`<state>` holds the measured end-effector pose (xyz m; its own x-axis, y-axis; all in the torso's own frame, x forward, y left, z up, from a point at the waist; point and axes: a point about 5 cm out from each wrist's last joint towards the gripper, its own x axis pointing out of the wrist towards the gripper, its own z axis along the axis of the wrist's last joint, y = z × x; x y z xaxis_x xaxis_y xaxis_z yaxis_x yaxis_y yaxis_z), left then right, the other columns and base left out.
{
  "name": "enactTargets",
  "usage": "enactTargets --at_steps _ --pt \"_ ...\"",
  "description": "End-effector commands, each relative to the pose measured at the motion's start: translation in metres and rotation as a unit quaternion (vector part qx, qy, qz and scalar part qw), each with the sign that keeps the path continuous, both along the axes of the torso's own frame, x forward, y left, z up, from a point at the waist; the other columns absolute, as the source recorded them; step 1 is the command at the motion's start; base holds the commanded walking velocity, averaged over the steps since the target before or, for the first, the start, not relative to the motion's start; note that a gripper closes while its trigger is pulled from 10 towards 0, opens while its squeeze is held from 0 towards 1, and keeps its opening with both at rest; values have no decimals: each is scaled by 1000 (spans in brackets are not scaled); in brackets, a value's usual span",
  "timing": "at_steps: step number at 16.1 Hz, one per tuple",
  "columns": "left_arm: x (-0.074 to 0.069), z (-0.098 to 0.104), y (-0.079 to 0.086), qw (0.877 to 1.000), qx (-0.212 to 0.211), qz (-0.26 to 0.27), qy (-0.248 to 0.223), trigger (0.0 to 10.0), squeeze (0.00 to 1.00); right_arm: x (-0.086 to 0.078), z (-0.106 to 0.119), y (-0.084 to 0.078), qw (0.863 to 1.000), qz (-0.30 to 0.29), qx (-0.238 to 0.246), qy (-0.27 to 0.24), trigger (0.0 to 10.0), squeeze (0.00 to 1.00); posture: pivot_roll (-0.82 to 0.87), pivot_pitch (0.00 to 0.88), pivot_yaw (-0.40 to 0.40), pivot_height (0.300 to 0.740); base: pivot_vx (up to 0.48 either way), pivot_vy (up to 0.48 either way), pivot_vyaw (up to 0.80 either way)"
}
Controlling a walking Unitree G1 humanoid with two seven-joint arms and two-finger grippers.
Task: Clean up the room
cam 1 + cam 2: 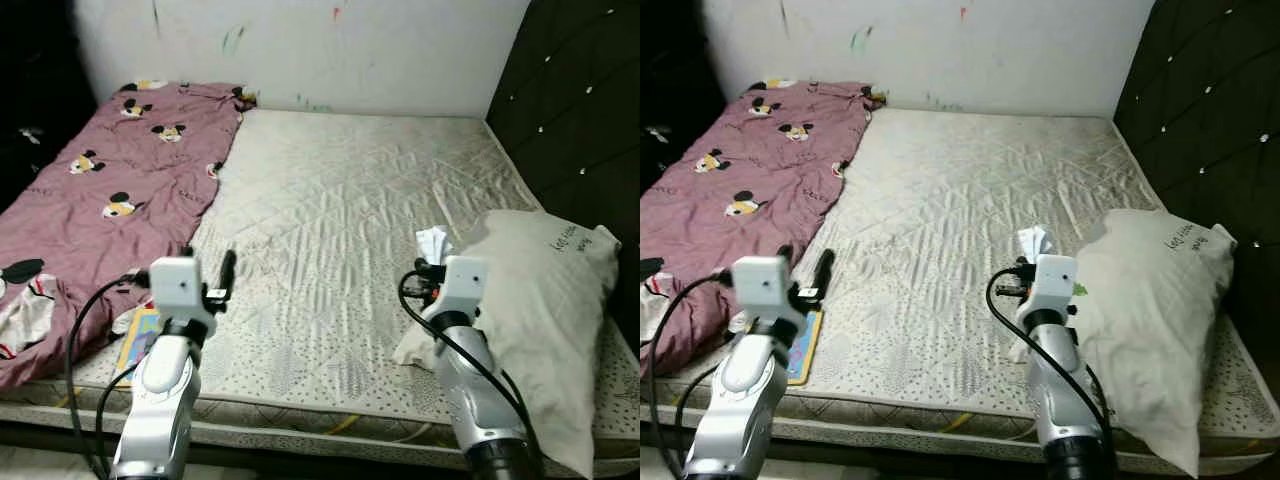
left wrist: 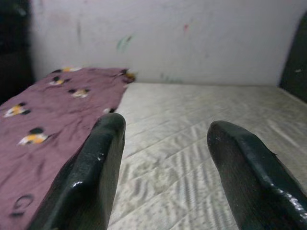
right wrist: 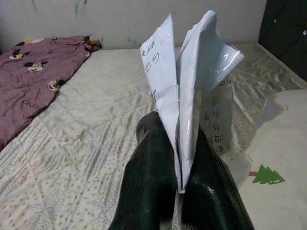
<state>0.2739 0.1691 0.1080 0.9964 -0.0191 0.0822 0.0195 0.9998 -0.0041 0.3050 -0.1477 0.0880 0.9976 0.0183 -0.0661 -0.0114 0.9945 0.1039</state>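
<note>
So I've got the crumpled paper (image 3: 192, 91) clenched between the right gripper (image 3: 180, 184) fingers, held well above the mattress (image 1: 330, 230) near its right edge, beside the pillow (image 1: 545, 300). I'd keep the squeeze firm and lift before swinging away. Left gripper (image 2: 165, 158) hangs released over the front edge by the pink sheet (image 1: 110, 190); the mattress middle is wide open.

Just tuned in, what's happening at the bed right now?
The robot stands at the foot of a bare quilted mattress. Its right gripper is shut on a crumpled white sheet of paper with handwriting, held up beside the cream pillow. The left gripper is open and holds nothing, hovering near the mattress's left side, by the mauve cartoon-mouse bedsheet. A colourful flat book lies at the mattress edge below that arm.
</note>
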Motion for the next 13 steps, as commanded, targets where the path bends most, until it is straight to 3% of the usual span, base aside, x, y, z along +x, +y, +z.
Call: enactTargets --at_steps 1,2,3,6,7,13 --pt "-7 -3 6 1000 1 14 8 10000 0 -6 6 -1 1000 10 -4 -8 10000 0 4 0 -34 740 0 0 0" --pt "-14 -6 10 1000 0 21 14 10000 0 -13 9 -4 1000 15 -4 -10 10000 0 -2 5 -32 740 0 0 0" --pt "-24 -10 14 999 0 26 25 10000 0 -23 12 -6 999 30 -34 -16 10000 0 -7 11 -27 740 0 0 0" --pt "-39 -18 18 999 6 18 49 10000 0 -39 10 -18 1000 6 -22 -7 10000 0 -2 19 -21 740 0 0 0" --pt "-39 -18 18 999 6 19 50 10000 0 -39 8 -18 999 7 -36 1 10000 0 -4 19 -20 740 0 0 0" --pt "-40 -12 11 998 -4 15 54 10000 0 -34 8 -14 1000 1 -16 23 10000 0 10 38 -6 740 0 0 -800"
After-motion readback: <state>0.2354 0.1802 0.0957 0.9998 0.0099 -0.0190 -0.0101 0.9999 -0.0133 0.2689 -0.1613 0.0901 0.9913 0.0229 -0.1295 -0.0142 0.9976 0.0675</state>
